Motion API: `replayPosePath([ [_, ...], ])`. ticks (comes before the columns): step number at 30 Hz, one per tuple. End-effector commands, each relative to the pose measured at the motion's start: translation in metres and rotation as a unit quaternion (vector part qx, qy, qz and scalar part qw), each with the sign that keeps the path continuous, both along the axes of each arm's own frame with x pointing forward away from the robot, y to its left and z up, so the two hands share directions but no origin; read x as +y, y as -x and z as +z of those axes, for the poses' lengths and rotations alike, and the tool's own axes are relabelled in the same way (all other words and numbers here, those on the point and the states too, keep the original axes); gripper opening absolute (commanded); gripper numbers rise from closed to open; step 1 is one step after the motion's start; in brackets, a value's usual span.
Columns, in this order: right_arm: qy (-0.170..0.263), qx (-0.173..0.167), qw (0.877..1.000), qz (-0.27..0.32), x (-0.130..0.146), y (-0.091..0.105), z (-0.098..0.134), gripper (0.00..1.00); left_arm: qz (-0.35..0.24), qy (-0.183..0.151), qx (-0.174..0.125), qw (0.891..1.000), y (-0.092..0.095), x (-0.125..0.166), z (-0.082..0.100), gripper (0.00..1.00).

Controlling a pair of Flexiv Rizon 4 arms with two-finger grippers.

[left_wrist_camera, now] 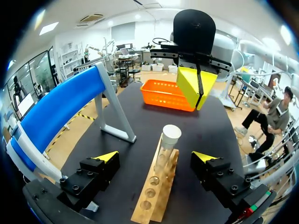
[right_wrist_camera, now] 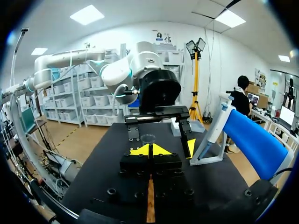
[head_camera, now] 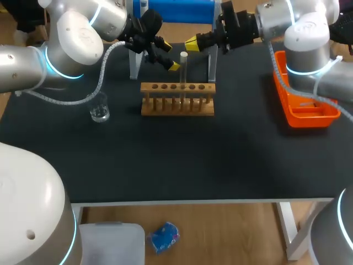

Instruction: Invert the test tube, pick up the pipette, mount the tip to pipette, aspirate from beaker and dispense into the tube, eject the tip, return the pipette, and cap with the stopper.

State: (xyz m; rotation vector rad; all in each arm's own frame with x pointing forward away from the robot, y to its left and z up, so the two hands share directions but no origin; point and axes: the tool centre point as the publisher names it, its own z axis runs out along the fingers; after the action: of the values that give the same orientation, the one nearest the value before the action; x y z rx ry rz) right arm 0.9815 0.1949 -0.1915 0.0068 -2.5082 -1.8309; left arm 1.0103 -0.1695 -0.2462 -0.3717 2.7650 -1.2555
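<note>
A test tube (head_camera: pixel 183 69) is seen standing upright in a hole of a wooden rack (head_camera: pixel 176 106) in the middle of the black table (head_camera: pixel 176 160). The tube is made of clear glass, long and thin, and its top end is white. It sticks up well above the rack. What is inside it cannot be told.

The left gripper (head_camera: pixel 170 54) is held just behind the rack, close to the tube. Its fingers (left_wrist_camera: pixel 105 158) are spread wide apart, and nothing is gripped. In the left wrist view the tube is seen ahead, between the two fingers, but it is not touched by either one.

The right gripper (right_wrist_camera: pixel 150 149) is held on the other side of the tube, facing the left one. Its yellow tips are pressed together, and nothing is held between them.

A small clear beaker (head_camera: pixel 100 109) is placed to the left of the rack, well apart from it. An orange basket (head_camera: pixel 306 117) is set at the right side of the table. A blue holder (head_camera: pixel 176 12) on grey legs is placed behind the rack.
</note>
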Motion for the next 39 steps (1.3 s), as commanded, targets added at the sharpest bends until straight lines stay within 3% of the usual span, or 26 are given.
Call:
replayPosePath([
  [1, 0.000, 0.000, 1.000, 0.000, 0.000, 0.000, -0.001, 0.00, -0.001, -0.002, 0.003, 1.000, -0.001, 0.000, 0.001, 1.00],
  [13, -0.044, -0.026, 0.998, 0.029, 0.006, -0.012, -0.007, 0.00, -0.001, -0.002, 0.003, 1.000, -0.001, 0.000, 0.001, 1.00],
  [27, -0.092, -0.029, 0.994, 0.051, 0.014, -0.018, -0.020, 0.00, -0.001, -0.002, 0.003, 1.000, -0.001, 0.000, 0.001, 1.00],
  [39, -0.098, -0.020, 0.993, 0.056, 0.018, -0.017, -0.024, 0.00, -0.001, -0.002, 0.003, 1.000, -0.001, 0.000, 0.001, 1.00],
])
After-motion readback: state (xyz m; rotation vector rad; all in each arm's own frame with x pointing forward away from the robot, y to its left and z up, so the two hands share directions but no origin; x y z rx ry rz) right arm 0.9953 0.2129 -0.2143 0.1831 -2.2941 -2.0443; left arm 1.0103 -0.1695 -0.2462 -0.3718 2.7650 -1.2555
